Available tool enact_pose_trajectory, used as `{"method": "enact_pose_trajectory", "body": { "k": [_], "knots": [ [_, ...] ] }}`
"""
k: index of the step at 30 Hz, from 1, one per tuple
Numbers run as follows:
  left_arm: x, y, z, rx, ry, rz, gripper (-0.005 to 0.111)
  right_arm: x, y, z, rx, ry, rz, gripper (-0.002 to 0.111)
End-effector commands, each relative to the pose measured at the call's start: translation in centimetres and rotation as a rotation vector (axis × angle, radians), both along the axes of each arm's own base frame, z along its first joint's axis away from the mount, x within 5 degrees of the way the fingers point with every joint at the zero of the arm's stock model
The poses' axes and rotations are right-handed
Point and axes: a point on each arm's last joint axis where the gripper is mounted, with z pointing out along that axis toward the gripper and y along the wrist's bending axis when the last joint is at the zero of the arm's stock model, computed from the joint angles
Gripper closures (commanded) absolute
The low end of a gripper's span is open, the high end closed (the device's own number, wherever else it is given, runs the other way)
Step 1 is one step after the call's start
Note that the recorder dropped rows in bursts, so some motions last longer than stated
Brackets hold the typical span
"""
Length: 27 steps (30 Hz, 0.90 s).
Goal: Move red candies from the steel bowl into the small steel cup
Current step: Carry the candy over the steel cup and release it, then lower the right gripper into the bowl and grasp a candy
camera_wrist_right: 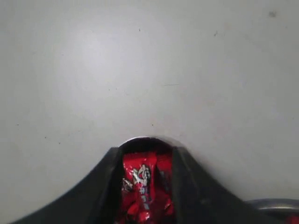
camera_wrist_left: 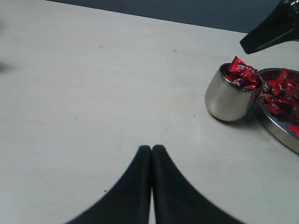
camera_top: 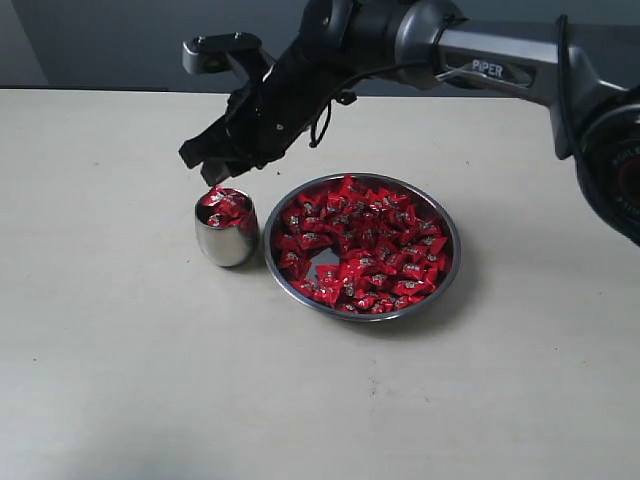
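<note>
The steel bowl [camera_top: 371, 316] sits right of centre, filled with red candies [camera_top: 372, 245], with a bare patch of steel near its left side. Touching its left rim stands the small steel cup [camera_top: 226, 243], heaped with red candies [camera_top: 224, 206]. My right gripper [camera_top: 208, 166] hovers just above the cup, reaching in from the right. In the right wrist view the gripper [camera_wrist_right: 145, 156] is open, and the cup's candies [camera_wrist_right: 140, 182] and rim [camera_wrist_right: 145, 139] show through the gap. My left gripper [camera_wrist_left: 152, 148] is shut and empty, high over bare table, left of the cup [camera_wrist_left: 226, 99].
The pale table [camera_top: 120, 360] spreads all round the bowl and cup. The right arm's dark body [camera_top: 330, 60] stretches over the back of the table, behind the bowl. The left arm does not show in the exterior view.
</note>
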Motion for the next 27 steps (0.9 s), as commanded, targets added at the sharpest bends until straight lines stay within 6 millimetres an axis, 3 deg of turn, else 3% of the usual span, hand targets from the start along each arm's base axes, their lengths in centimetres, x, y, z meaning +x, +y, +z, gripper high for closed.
{"method": "enact_pose_trajectory", "body": {
  "k": [1,7,13,19,27],
  "knots": [
    [0.0,0.0,0.0,-0.001,-0.002,0.002,0.106,0.0,-0.6,2.7,0.018,-0.068,0.004,0.073],
    [0.0,0.0,0.0,-0.001,-0.002,0.002,0.106,0.6,-2.0,4.1,-0.036,-0.097,-0.086,0.073],
    [0.0,0.0,0.0,-0.001,-0.002,0.002,0.106,2.6,-5.9,3.8,-0.096,0.018,-0.174,0.073],
    [0.0,0.0,0.0,-0.001,-0.002,0.002,0.106,2.5,-8.2,0.5,-0.168,0.123,-0.212,0.073],
    [0.0,0.0,0.0,0.000,-0.007,0.005,0.106,1.1,-9.1,-3.4,-0.235,0.199,-0.223,0.073]
  ]
}}
